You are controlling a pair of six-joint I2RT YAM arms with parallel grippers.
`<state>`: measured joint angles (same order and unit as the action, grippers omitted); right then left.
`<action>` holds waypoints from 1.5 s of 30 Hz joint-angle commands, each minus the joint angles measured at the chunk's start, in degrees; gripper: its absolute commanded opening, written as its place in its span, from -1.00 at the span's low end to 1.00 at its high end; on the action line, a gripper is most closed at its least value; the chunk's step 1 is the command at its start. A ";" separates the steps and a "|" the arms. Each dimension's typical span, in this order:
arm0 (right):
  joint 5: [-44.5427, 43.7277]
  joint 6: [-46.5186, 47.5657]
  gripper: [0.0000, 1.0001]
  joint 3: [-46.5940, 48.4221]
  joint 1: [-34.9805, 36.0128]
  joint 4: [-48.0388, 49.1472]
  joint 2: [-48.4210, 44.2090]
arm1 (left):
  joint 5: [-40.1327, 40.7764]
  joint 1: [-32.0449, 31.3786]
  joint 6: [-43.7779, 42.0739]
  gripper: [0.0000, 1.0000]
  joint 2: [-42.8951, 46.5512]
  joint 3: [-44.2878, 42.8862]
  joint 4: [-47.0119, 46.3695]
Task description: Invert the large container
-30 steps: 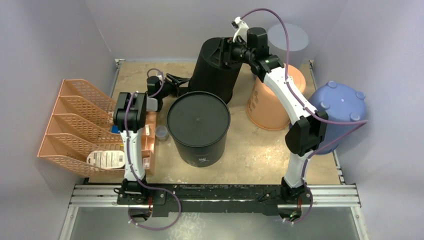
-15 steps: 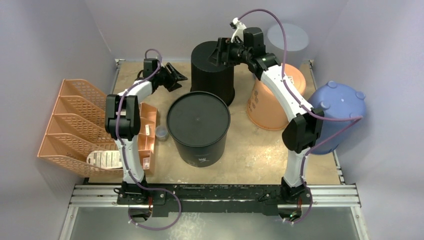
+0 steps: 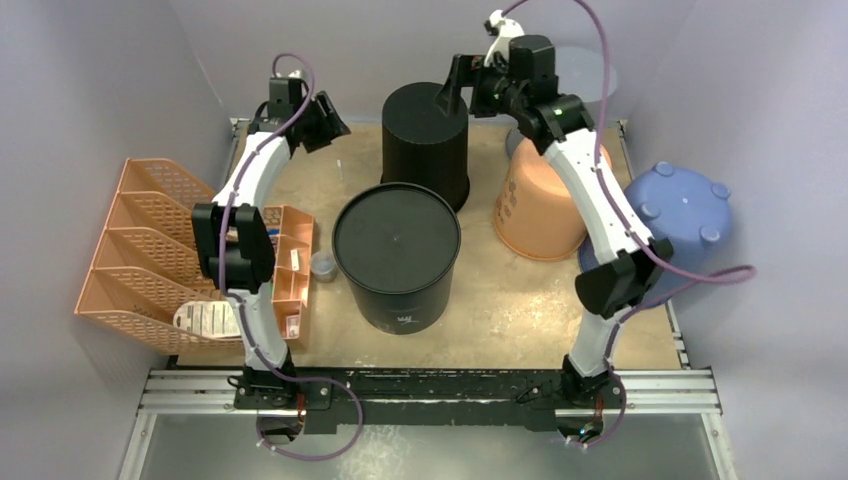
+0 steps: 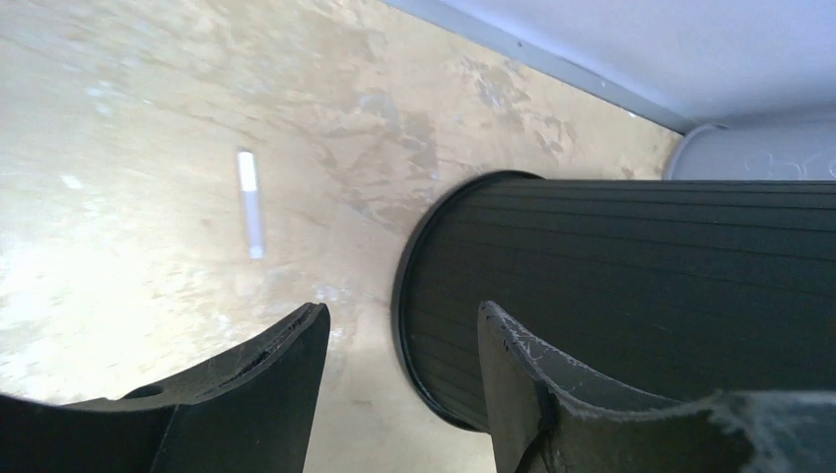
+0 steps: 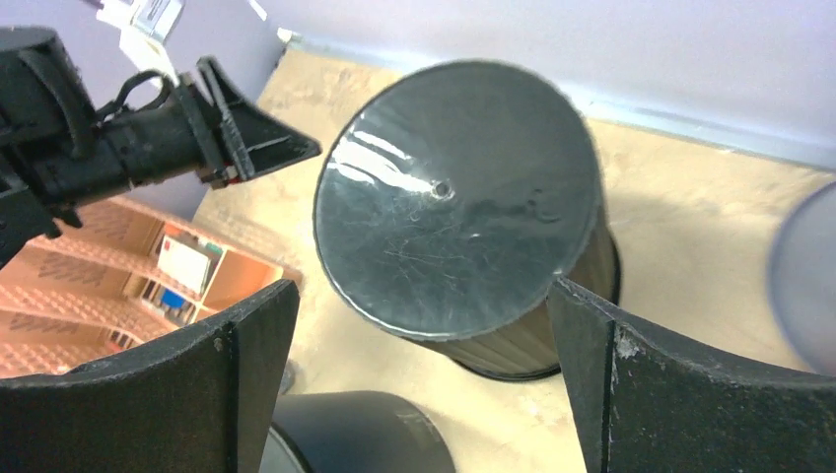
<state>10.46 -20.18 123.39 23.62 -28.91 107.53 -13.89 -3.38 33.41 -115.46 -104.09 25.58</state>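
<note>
The large black ribbed container [image 3: 425, 140] stands at the back of the table with its flat base up and its rim on the table. In the right wrist view its shiny base [image 5: 458, 197] faces the camera. My right gripper [image 3: 455, 90] is open and empty, hovering above the container's far right edge without touching it. My left gripper [image 3: 325, 118] is open and empty, raised to the left of the container. In the left wrist view the container's wall [image 4: 641, 276] lies just right of the open fingers [image 4: 256, 394].
A second black container [image 3: 397, 250] stands in the middle, base up. An orange bucket [image 3: 545, 200], a blue tub [image 3: 680, 215] and a grey bucket [image 3: 580, 75] are at the right. Orange file racks [image 3: 150, 250], an organizer tray [image 3: 290, 270] and a small white stick [image 3: 340, 168] are at the left.
The black container went from tilted in my right gripper to standing base up. The right gripper let go and rose. The left arm swung back and up to the far left.
</note>
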 commanded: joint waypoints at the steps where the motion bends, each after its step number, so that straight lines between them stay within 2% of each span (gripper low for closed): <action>1: -9.08 3.39 1.00 1.18 0.07 -0.84 -10.50 | 11.27 0.12 -4.93 0.15 7.09 -4.05 6.28; 4: -15.97 3.53 1.00 -7.80 0.06 1.36 -17.48 | 17.19 0.15 -5.25 0.17 11.81 -2.34 8.10; 9: -27.74 1.32 1.00 -28.44 0.04 8.19 -33.00 | 26.72 0.12 -6.57 0.16 21.25 2.52 11.62; 12: -33.49 -1.36 1.00 -37.27 0.03 10.08 -41.61 | 28.70 0.10 -9.99 0.15 28.33 8.67 10.90; 14: -35.25 -1.80 1.00 -39.92 0.03 9.21 -45.05 | 29.53 0.06 -11.95 0.15 34.31 14.56 8.14; 18: -40.06 -3.34 1.00 -39.00 0.03 3.85 -47.30 | 31.64 0.04 -13.66 0.15 44.26 22.27 3.53; 22: -44.38 -2.50 1.00 -34.55 0.03 -0.47 -45.41 | 32.24 0.04 -14.39 0.16 49.36 25.53 1.02; 26: -44.22 -1.65 1.00 -33.26 0.05 -0.37 -44.78 | 32.15 0.04 -13.54 0.16 50.03 25.13 1.53; 35: -43.68 -1.97 1.00 -34.21 0.03 -0.25 -45.31 | 24.96 0.04 -10.25 0.16 50.20 26.08 -0.86; 45: -43.03 -2.23 1.00 -35.38 0.03 1.12 -45.26 | 28.51 0.04 -9.59 0.16 50.17 26.73 -0.14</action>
<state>-31.99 -22.09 87.90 23.59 -30.11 62.98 12.97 -3.40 22.98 -65.87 -77.89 28.18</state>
